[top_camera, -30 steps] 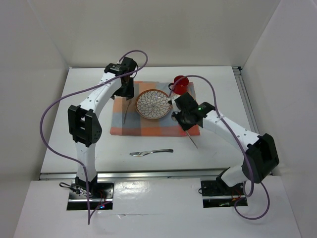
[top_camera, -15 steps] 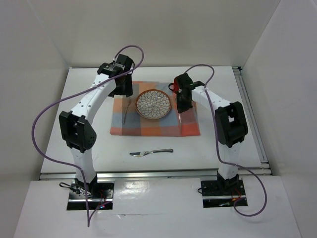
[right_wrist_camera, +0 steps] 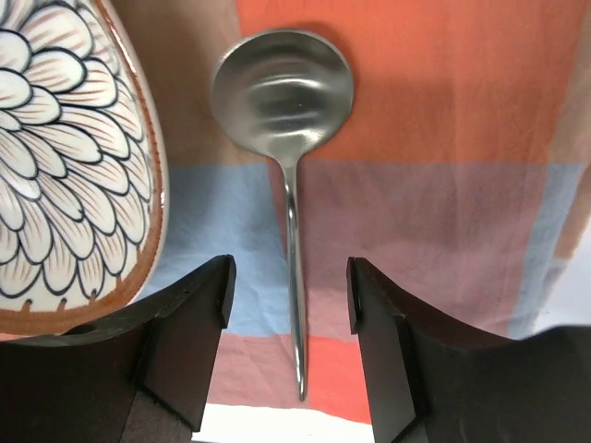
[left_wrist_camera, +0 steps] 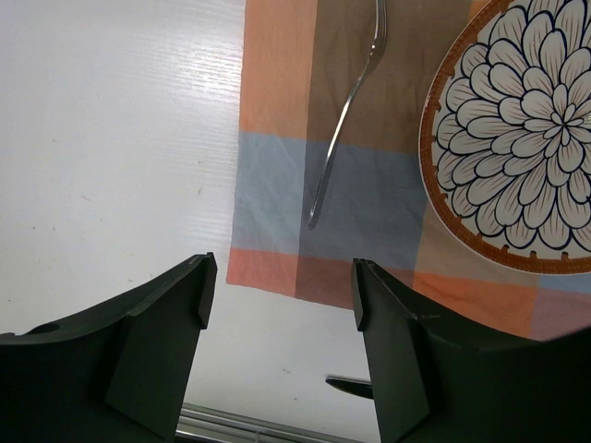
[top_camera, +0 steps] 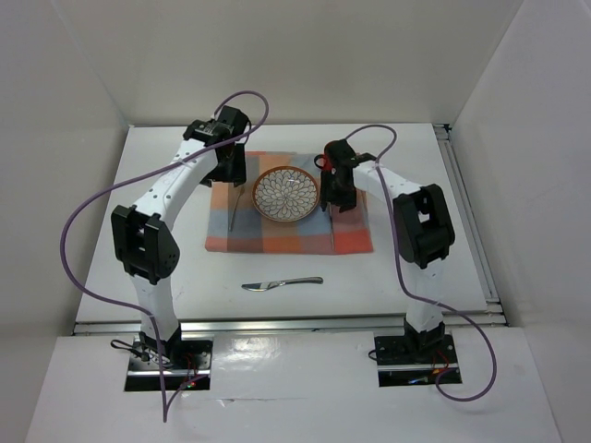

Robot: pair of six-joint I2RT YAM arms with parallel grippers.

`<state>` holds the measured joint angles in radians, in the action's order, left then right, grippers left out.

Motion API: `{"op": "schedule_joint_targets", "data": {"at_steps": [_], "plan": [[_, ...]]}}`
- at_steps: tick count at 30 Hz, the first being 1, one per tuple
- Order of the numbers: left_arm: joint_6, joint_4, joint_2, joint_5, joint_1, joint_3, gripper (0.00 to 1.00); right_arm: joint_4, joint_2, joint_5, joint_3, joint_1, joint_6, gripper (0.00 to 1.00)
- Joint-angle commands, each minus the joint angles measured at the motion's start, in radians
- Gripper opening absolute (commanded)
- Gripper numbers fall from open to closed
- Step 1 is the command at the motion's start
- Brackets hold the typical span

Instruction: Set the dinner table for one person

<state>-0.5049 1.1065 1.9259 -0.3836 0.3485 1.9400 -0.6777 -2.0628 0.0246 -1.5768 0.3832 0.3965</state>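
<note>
On the white dinner table (top_camera: 166, 268) lies an orange-and-blue checked cloth (top_camera: 277, 235) with a flower-patterned plate (top_camera: 287, 194) on it. A fork (left_wrist_camera: 343, 111) rests on the cloth left of the plate (left_wrist_camera: 526, 138). A spoon (right_wrist_camera: 284, 92) lies on the cloth just right of the plate (right_wrist_camera: 55, 185), handle toward the cloth's near edge. My right gripper (right_wrist_camera: 288, 295) hangs open above the handle, its fingers either side of it without touching; from above the right gripper (top_camera: 337, 196) hides the spoon's bowl. My left gripper (left_wrist_camera: 282, 291) stands open and empty over the cloth's left side.
A table knife (top_camera: 282, 283) lies on the bare table in front of the cloth; its tip (left_wrist_camera: 351, 386) shows between the left fingers. A metal rail (top_camera: 277, 323) runs along the near edge. White walls enclose the table on three sides.
The right arm swung from the cloth's right near corner to beside the plate, carrying the spoon. Its jaws have opened and the spoon now lies on the cloth. The left arm barely shifted.
</note>
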Motion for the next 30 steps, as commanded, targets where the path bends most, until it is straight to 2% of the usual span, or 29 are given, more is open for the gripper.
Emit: {"op": "schedule_joint_targets", "data": {"at_steps": [1, 4, 7, 9, 11, 15, 17, 20, 23, 30], "plan": [[-0.017, 0.010, -0.038, 0.006, 0.003, 0.022, 0.77, 0.043, 0.131, 0.035, -0.005, -0.006, 0.001, 0.63], [-0.008, 0.024, -0.038, 0.017, 0.003, 0.040, 0.77, 0.064, 0.264, 0.063, 0.082, 0.026, -0.068, 0.63], [-0.007, 0.044, -0.047, 0.006, 0.003, 0.069, 0.77, 0.104, 0.371, -0.015, 0.225, 0.078, -0.224, 0.66], [-0.007, 0.044, -0.057, -0.004, 0.003, 0.070, 0.77, 0.118, 0.447, -0.074, 0.332, 0.178, -0.298, 0.69], [-0.017, 0.044, -0.068, -0.018, 0.003, 0.079, 0.77, 0.118, 0.474, -0.040, 0.377, 0.308, -0.363, 0.68], [-0.064, 0.078, -0.091, -0.095, 0.003, 0.099, 0.77, 0.129, 0.474, -0.008, 0.442, 0.454, -0.398, 0.59], [-0.087, 0.092, -0.103, -0.107, 0.003, 0.099, 0.77, 0.129, 0.436, -0.020, 0.442, 0.500, -0.409, 0.59], [-0.087, 0.092, -0.128, -0.107, 0.003, 0.086, 0.77, 0.109, 0.386, 0.001, 0.402, 0.548, -0.444, 0.66], [-0.087, 0.065, -0.142, -0.121, 0.003, 0.053, 0.77, 0.089, 0.326, 0.024, 0.383, 0.572, -0.501, 0.68], [-0.087, 0.075, -0.133, -0.130, -0.006, 0.053, 0.77, 0.109, 0.297, -0.060, 0.406, 0.572, -0.562, 0.65]]}}
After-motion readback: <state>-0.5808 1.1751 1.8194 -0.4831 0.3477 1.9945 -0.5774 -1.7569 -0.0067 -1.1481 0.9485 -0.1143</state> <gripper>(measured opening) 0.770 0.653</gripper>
